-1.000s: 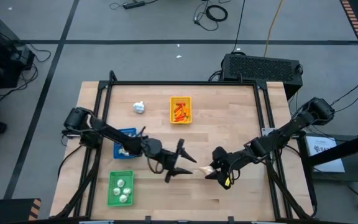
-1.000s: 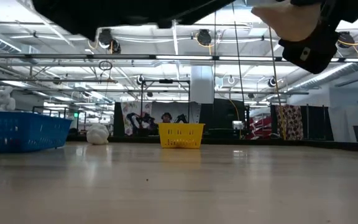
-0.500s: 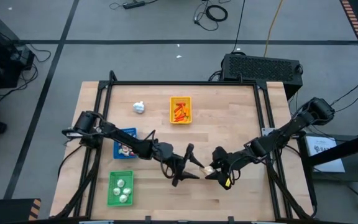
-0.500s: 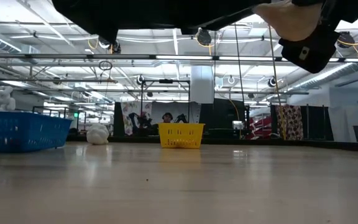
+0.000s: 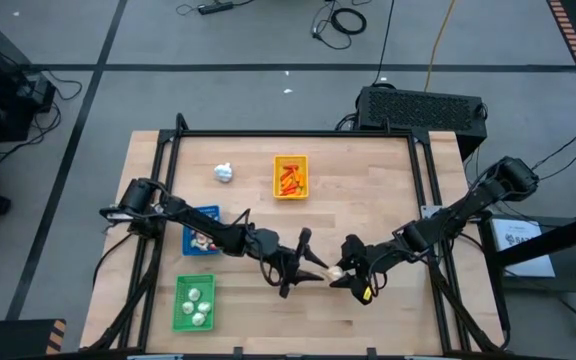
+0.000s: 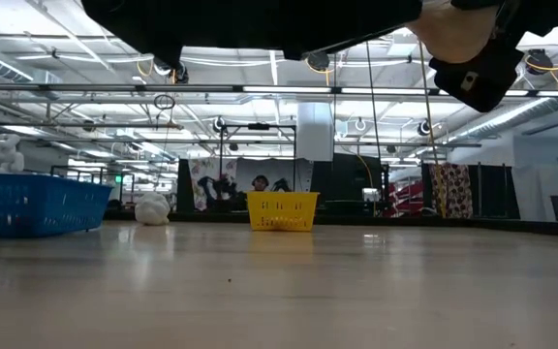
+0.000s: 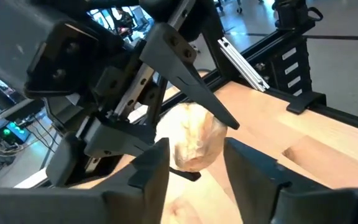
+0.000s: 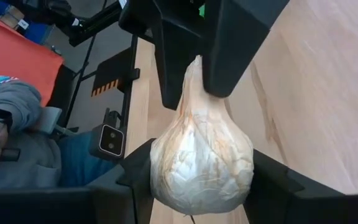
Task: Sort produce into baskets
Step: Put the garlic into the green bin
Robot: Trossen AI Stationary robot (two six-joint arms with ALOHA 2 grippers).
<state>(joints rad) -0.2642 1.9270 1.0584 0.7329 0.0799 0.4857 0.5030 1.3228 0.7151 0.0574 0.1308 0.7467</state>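
Both my grippers meet over the table's middle on one garlic bulb [image 8: 202,163]. It looks light, papery and rounded, likely to roll, so the fat belly is the place to pinch. My right gripper [image 5: 342,273] clamps that belly; my left gripper [image 7: 196,163] stands half-spread around it, its fingers [image 7: 151,171] not clearly touching.

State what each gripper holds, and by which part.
Right gripper clamps a garlic bulb by its wide body; left gripper closes around its stem end.
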